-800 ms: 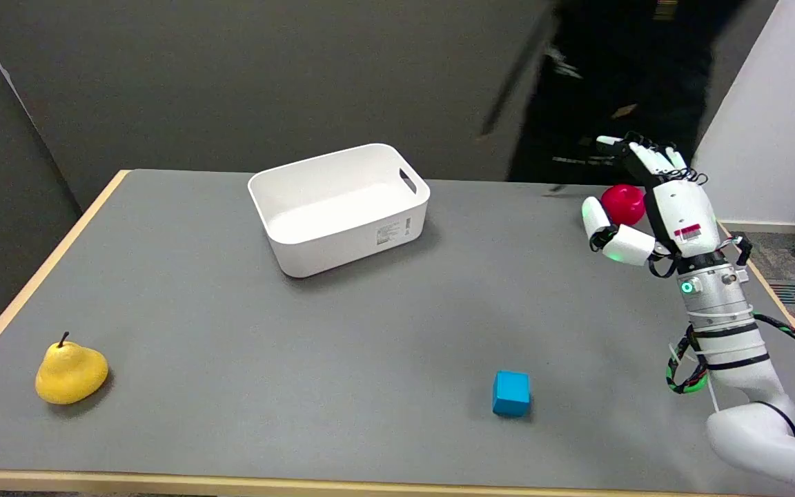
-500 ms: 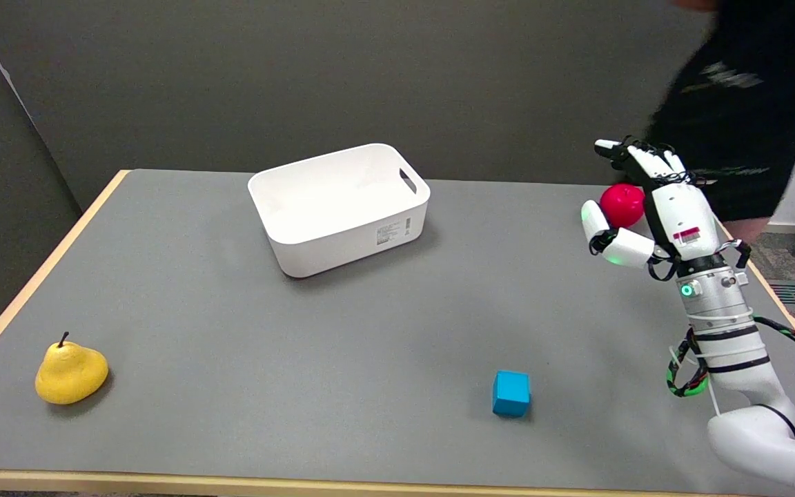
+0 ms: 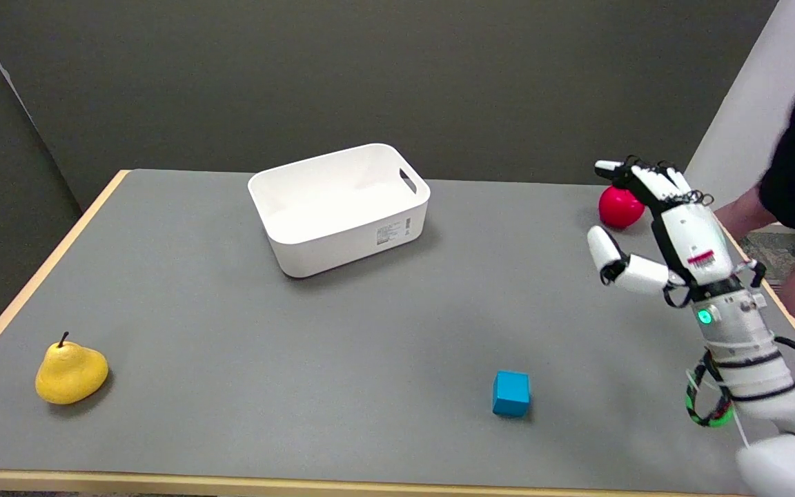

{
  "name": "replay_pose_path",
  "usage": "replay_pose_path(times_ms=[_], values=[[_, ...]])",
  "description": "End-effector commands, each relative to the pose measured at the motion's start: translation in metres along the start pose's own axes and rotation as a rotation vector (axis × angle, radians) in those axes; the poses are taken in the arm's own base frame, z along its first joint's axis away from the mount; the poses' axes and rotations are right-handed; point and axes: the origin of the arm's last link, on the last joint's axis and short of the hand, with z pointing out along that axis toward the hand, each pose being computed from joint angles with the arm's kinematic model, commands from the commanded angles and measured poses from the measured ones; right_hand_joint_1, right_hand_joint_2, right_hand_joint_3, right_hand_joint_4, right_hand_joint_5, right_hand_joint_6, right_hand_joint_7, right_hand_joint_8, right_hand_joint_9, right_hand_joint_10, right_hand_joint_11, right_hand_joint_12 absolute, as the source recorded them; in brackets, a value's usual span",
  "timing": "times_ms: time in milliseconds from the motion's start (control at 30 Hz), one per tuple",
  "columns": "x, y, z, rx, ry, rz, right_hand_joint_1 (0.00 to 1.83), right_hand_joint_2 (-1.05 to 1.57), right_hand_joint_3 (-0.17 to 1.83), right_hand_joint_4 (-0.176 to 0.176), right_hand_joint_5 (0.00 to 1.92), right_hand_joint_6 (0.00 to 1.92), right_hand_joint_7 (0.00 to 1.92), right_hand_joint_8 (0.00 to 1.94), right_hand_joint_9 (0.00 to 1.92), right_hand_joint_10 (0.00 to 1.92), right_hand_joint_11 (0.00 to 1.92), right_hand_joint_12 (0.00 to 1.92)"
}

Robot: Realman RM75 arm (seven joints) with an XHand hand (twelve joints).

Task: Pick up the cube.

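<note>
Hovering robot hand [image 3: 660, 228], fingers spread, empty, far from cube [image 3: 511, 393].

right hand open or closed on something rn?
Open. The right hand is raised above the table with fingers spread, holding nothing; the blue cube sits untouched nearer the front edge.

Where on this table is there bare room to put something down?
The widest bare stretch lies between the pear, the white bin and the blue cube. The far left corner is bare too. The right edge is busier: the right hand is raised there beside the red ball.
</note>
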Motion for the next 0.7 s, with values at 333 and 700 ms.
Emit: replay_pose_path(times_ms=[333, 700], values=[[-0.011, -0.072, -0.144, 0.296, -0.166, 0.142, 0.37, 0.69, 0.87, 0.089, 0.34, 0.65, 0.49, 0.50, 0.41, 0.96, 0.18, 1.30], [-0.026, -0.094, -0.166, 0.361, -0.213, 0.104, 0.41, 0.67, 0.85, 0.064, 0.35, 0.67, 0.50, 0.53, 0.41, 1.01, 0.18, 1.33]])
